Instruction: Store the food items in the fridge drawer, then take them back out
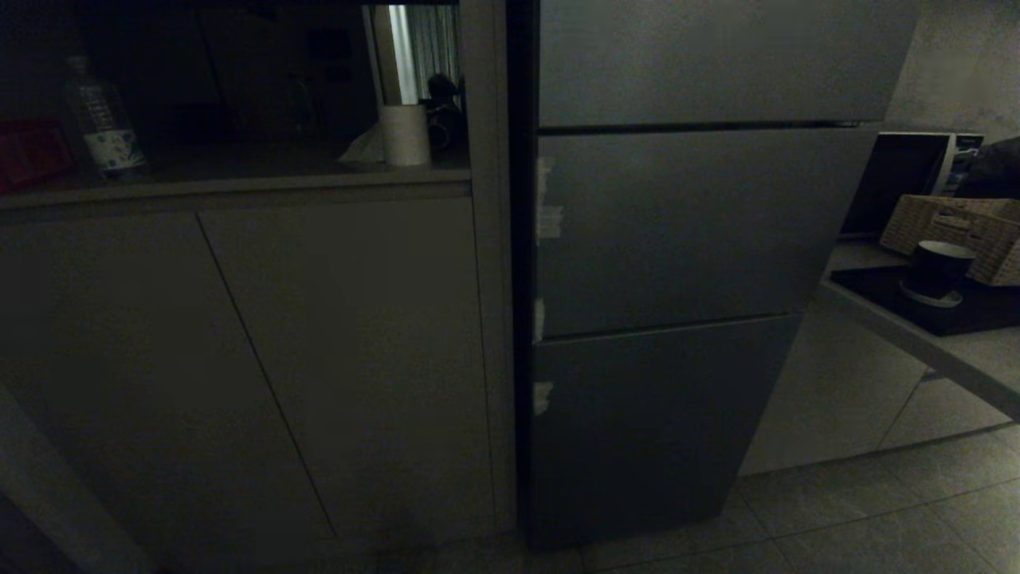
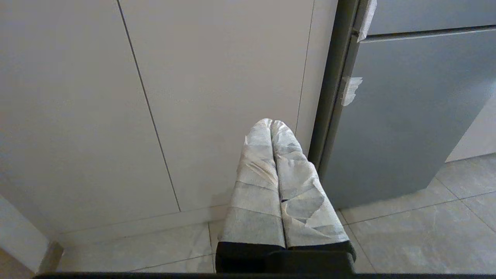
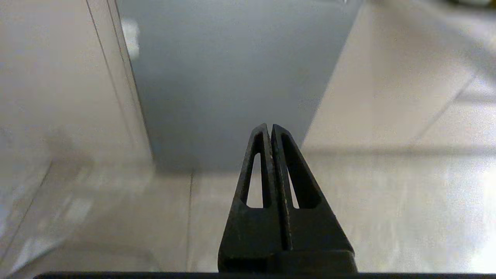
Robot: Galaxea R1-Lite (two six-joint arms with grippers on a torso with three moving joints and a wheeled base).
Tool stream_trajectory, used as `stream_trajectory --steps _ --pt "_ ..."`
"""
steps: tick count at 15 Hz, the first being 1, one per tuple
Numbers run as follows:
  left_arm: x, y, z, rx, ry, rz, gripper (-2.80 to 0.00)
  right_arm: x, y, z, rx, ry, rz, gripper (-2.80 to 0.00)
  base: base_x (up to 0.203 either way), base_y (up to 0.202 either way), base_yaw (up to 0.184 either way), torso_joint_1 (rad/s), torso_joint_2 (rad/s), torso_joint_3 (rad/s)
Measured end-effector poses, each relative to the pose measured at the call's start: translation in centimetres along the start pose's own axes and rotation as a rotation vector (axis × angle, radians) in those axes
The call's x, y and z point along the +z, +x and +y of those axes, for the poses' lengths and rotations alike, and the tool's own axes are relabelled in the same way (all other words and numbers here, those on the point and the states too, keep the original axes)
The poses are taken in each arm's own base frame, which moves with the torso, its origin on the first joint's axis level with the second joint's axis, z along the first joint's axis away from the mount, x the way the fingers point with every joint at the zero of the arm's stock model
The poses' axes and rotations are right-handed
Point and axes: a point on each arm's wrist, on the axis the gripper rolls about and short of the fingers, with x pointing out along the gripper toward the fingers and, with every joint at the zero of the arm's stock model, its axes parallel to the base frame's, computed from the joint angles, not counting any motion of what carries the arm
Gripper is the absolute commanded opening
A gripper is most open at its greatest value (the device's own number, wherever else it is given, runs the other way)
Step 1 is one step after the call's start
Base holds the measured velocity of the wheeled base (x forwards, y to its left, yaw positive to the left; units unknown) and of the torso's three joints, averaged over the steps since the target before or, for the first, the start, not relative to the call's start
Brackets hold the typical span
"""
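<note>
Facing fridge (image 1: 685,239); both grippers (image 2: 271,123) (image 3: 270,126) pinched closed.

One fridge (image 1: 677,239) (three door panels), one bottle (image 1: 103,119), one cup (image 1: 939,271).

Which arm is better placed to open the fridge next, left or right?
Right, probably. The right end effector, shut, points at the fridge panel, while the left end effector, shut too, faces the cabinet beside it. Every fridge panel is closed, and neither arm shows in the head view.
</note>
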Motion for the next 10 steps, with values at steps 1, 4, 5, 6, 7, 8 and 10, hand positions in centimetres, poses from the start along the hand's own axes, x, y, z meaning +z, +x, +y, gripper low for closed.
stream_trajectory --steps 1,4,5,6,7,8,10 --pt "0.00 0.00 0.00 0.000 0.000 0.000 -2.80 -0.10 -0.21 0.03 0.001 -0.006 -0.038 -2.80 0.000 0.000 0.000 0.000 0.00 0.000" --pt "0.00 0.00 0.00 0.000 0.000 0.000 -2.80 -0.22 -0.40 0.03 -0.015 -0.005 -0.110 -2.80 0.000 0.000 0.000 0.000 0.00 0.000" --pt "0.00 0.00 0.00 0.000 0.000 0.000 -2.80 -0.26 -0.43 0.03 -0.018 0.007 -0.118 -2.80 0.000 0.000 0.000 0.000 0.00 0.000" --pt "0.00 0.00 0.00 0.000 0.000 0.000 -2.80 -0.28 -0.46 0.00 -0.031 0.031 -0.122 -2.80 0.000 0.000 0.000 0.000 0.00 0.000" --pt "0.00 0.00 0.00 0.000 0.000 0.000 -2.80 -0.30 -0.47 -0.03 -0.043 0.057 -0.124 -2.80 0.000 0.000 0.000 0.000 0.00 0.000" --pt "0.00 0.00 0.00 0.000 0.000 0.000 -2.80 -0.31 -0.48 -0.04 -0.046 0.064 -0.125 -2.80 0.000 0.000 0.000 0.000 0.00 0.000" --pt "0.00 0.00 0.00 0.000 0.000 0.000 -2.80 -0.31 -0.48 -0.04 -0.048 0.087 -0.127 -2.80 0.000 0.000 0.000 0.000 0.00 0.000"
